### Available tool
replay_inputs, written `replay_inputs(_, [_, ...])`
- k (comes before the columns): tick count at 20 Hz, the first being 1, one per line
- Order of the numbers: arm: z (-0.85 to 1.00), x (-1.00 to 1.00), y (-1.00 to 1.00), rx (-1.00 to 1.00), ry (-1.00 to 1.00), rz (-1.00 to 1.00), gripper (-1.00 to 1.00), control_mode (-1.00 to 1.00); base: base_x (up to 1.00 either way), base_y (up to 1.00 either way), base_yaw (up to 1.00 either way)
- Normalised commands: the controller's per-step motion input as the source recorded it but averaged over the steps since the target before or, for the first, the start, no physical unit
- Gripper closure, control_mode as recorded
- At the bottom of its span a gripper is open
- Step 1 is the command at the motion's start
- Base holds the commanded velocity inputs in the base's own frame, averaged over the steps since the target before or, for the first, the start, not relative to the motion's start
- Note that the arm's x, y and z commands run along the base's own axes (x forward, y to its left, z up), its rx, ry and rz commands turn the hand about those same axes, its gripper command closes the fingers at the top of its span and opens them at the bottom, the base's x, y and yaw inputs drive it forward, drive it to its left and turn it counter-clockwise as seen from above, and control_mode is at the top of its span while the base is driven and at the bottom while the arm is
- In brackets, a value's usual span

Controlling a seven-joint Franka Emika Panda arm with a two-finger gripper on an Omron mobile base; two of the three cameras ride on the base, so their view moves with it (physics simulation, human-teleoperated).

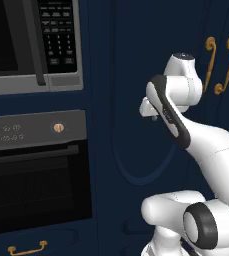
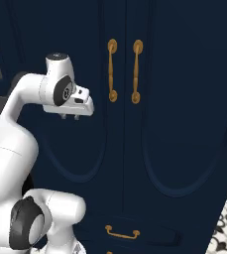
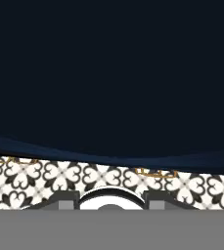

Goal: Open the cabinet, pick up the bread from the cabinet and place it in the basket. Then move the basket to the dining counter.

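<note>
i see the cabinet straight ahead with both arched doors closed, their two long brass handles side by side at the centre seam. the gripper hangs in open air left of the handles and a little below their lower ends, clear of the door face as far as i can judge, pointing down. two short fingers show beneath the hand, slightly apart with nothing between them. the bread and basket are somewhere i cannot make out; the closed doors hide the shelves.

there is free room between the hand and the handles. below the doors a drawer with a small brass pull closes off the bottom edge. to the left stand the black oven front and a microwave above it; its keypad writing is too small to read. the floor is patterned black-and-white tile, meeting the navy base.
</note>
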Motion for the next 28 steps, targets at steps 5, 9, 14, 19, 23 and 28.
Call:
replay_inputs(5, [0.00, -0.66, -0.01, 0.00, -0.04, 0.00, -1.00, -1.00, 0.00, 0.00, 0.00])
replay_inputs(9, [0.00, -0.79, 0.00, 0.00, -0.08, -0.01, -1.00, -1.00, 0.00, 0.00, 0.00])
replay_inputs(14, [0.00, -0.64, 0.00, 0.00, -0.16, -0.01, -1.00, -1.00, 0.00, 0.00, 0.00])
replay_inputs(19, [0.08, -0.25, -0.03, 0.00, -0.23, -0.04, -1.00, -1.00, 0.00, 0.00, 0.00])
replay_inputs(23, [0.00, 0.00, 0.00, 0.00, 0.00, 0.00, -1.00, 1.00, -0.15, -0.53, -0.07])
replay_inputs(28, [0.00, 0.00, 0.00, 0.00, 0.00, 0.00, -1.00, 1.00, -0.16, -0.94, -0.05])
